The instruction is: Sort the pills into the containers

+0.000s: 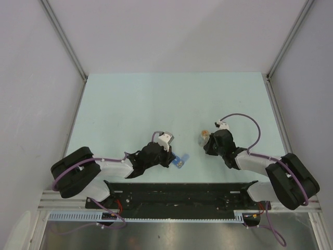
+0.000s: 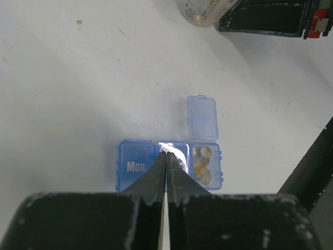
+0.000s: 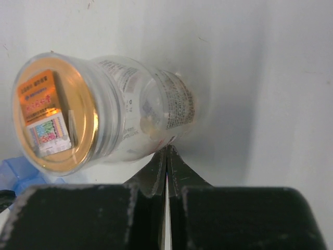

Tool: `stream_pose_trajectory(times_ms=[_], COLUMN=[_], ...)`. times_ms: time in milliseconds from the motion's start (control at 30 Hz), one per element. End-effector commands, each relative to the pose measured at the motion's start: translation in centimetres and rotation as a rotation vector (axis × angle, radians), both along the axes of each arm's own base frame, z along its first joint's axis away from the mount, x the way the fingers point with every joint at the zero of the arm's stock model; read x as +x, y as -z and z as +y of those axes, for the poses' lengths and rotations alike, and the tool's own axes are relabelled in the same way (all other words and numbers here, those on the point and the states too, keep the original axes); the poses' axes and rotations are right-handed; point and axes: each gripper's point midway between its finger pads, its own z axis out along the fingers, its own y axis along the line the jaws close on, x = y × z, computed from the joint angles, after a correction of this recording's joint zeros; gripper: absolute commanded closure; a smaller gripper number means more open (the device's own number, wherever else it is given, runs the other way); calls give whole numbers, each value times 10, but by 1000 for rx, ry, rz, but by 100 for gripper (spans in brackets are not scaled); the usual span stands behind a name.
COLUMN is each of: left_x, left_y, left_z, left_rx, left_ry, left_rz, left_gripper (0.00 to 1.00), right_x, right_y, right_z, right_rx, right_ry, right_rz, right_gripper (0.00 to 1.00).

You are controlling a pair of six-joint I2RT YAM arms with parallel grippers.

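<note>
1. My left claw (image 2: 166, 154) is together, tips over the middle compartment of the pill box (image 2: 136, 165)
2. Pills (image 2: 202, 165) sit in its open end compartment
3. My right claw (image 3: 166, 149) is together beside an upright bottle (image 3: 104, 114)

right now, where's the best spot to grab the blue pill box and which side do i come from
Likely the closed Mon. compartment, straight down from above, pinching across the narrow width. The pill box lies flat on the table, too low for a side approach. The opposite end has its lid flipped open, with pills inside that a grip there could spill.
</note>
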Motion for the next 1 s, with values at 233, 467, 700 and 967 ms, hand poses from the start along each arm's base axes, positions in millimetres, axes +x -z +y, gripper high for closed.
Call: stream_pose_trajectory(times_ms=[233,467,700,967], left_x=[-3,-5,-7,-8], left_y=[0,-5,-1,0], left_z=[2,0,1,4], left_rx=[-16,-31,-20,-19], left_ry=[-7,4,10,10], left_rz=[25,20,27,28], left_gripper=[97,97,98,97], right_x=[37,48,29,-8], right_y=[4,5,-11,-10], right_z=[10,11,23,39], right_rx=[-33,-74,-23,18], right_ry=[-2,-25,-48,-107], right_rz=[-41,-57,-47,-6], right_gripper=[100,100,100,100])
